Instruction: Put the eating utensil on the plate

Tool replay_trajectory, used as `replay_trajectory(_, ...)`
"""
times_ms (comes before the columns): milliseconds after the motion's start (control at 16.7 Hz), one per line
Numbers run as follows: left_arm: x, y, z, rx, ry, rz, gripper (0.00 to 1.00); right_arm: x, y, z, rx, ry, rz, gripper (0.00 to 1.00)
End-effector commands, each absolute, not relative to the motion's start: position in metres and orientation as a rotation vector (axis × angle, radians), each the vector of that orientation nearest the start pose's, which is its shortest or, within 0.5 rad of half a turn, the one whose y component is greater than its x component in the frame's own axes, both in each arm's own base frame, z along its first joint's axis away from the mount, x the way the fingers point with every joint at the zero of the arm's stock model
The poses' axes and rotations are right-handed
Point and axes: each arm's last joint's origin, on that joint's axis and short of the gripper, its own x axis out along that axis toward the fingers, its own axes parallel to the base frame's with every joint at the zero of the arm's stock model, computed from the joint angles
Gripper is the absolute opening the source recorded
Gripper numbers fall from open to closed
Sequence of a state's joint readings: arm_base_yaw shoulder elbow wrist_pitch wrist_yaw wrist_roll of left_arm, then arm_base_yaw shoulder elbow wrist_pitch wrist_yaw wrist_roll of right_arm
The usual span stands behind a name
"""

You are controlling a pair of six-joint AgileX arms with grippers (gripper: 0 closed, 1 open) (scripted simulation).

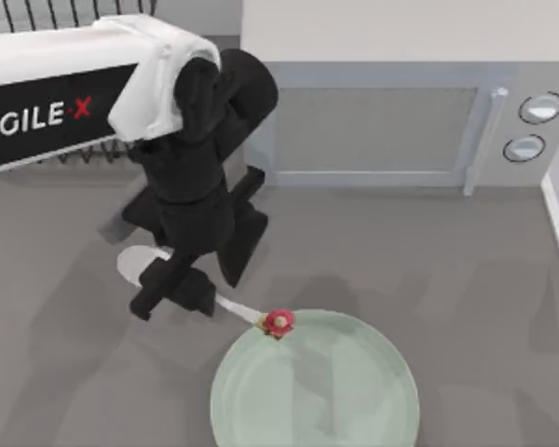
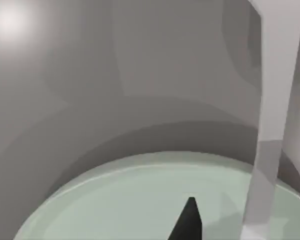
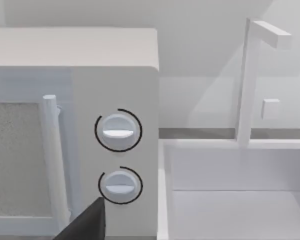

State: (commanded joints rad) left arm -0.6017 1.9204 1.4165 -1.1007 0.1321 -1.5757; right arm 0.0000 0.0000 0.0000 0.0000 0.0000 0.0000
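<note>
Left tool (image 1: 172,291) grips the eating utensil (image 1: 135,264) mid-handle, bowl end over the counter (image 1: 65,354) left of the plate (image 1: 315,410), handle tip at the rim; carry it further right toward plate centre, lower before releasing.

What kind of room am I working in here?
Probably a kitchen counter: a microwave with two dials stands at the back, a sink with a tap sits beside it, and a wire rack is at the left.
</note>
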Motion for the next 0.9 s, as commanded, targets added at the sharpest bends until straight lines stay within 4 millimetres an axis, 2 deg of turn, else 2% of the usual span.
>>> replay_trajectory(180, 0.266, -0.238, 0.180, -0.902, 1.499, 0.923, 0.00, 0.106, -0.001, 0.160, 0.000, 0.000, 0.000, 1.00)
replay_trajectory(420, 0.233, -0.272, 0.179, -1.014, 1.376, 1.079, 0.00, 0.106, -0.001, 0.160, 0.000, 0.000, 0.000, 1.00)
replay_trajectory(660, 0.210, -0.292, 0.180, -1.114, 1.256, 1.166, 0.00, 0.106, -0.001, 0.160, 0.000, 0.000, 0.000, 1.00)
replay_trajectory(900, 0.201, -0.301, 0.181, -1.159, 1.196, 1.194, 0.00, 0.106, -0.001, 0.160, 0.000, 0.000, 0.000, 1.00)
